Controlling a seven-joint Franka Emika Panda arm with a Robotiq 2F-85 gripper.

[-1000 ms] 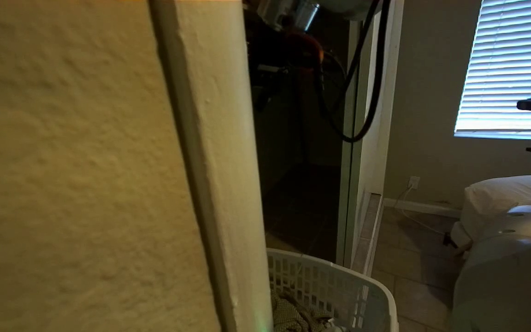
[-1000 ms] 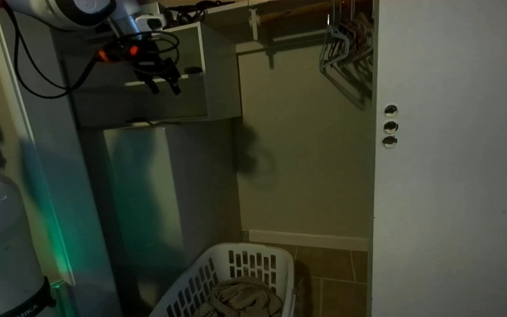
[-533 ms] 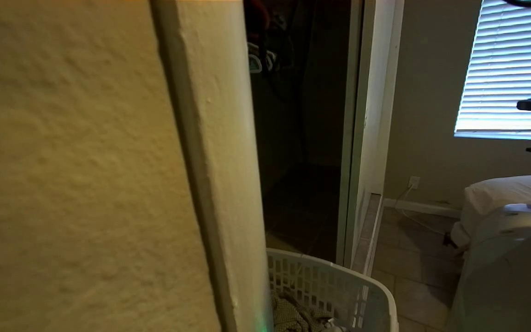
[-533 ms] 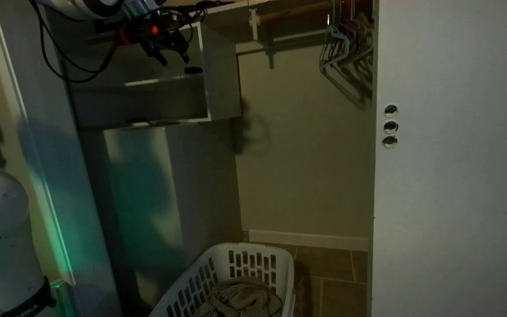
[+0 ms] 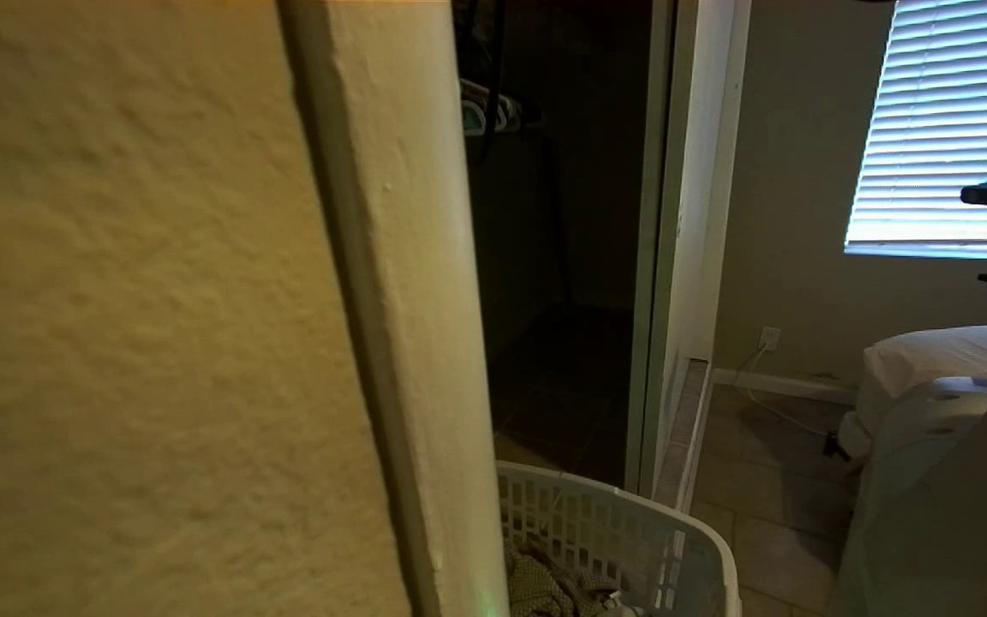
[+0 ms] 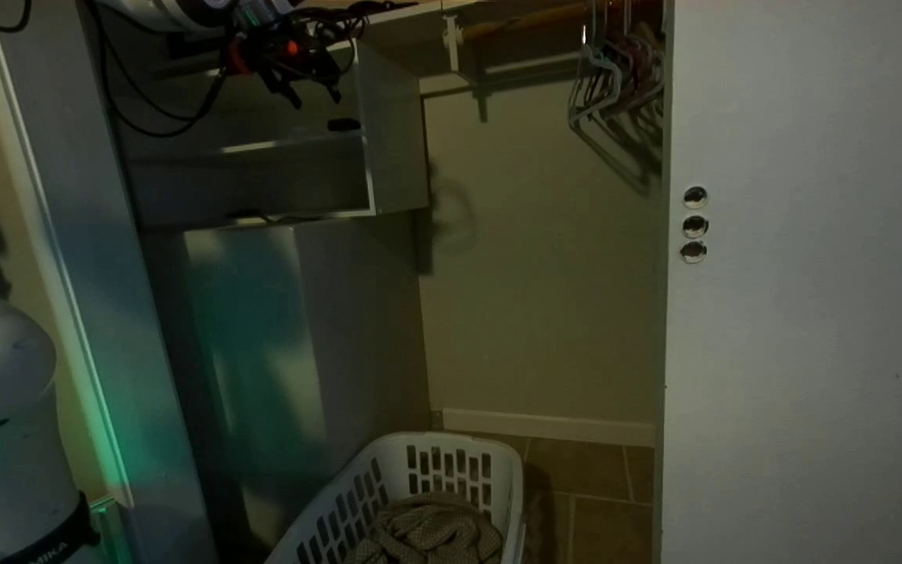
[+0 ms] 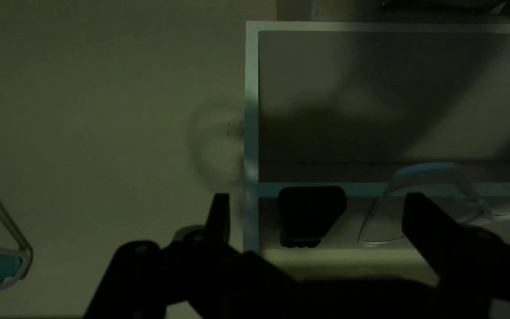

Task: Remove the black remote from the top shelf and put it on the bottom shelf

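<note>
Gripper [image 6: 315, 100], fingers [image 7: 218, 217] parted around nothing, hangs with the black remote [image 7: 310, 215], on the top shelf [image 6: 251, 146], beyond and below its tips, framed between them in your wrist view, presumably to let you straddle it.

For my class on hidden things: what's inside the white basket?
A rumpled brownish cloth lies in the basket; in an exterior view, something pale shows too, unidentifiable. What the cloth covers cannot be seen.

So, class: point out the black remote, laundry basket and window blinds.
Black remote [image 7: 311, 215]: in the wrist view, mid-body.
Laundry basket [image 6: 452, 439]: in an exterior view, its rim.
Window blinds [image 5: 946, 124]: in an exterior view, slats.
</note>
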